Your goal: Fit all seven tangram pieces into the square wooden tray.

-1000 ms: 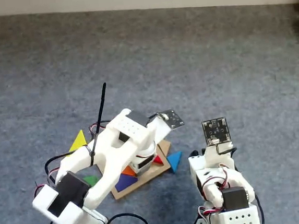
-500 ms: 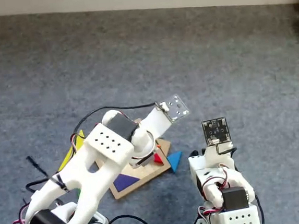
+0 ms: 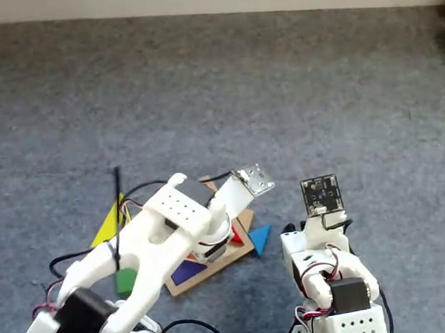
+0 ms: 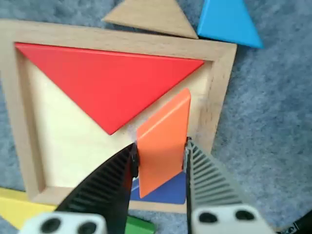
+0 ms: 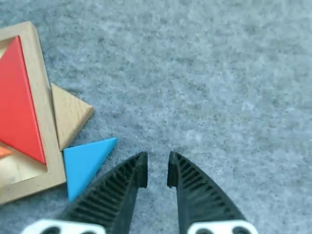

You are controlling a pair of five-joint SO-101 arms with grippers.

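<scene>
left pincer (image 4: 160, 145) clamps the orange piece (image 4: 165, 127) over the tray (image 4: 222, 87); its wrist has lifted slightly.

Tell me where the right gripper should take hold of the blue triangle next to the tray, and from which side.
Probably from straight above, since the blue triangle lies flat on the carpet. Close the right gripper across its two free edges, toward the corner pointing away from the tray; the third edge lies close along the tray's rim, leaving little finger room.
</scene>
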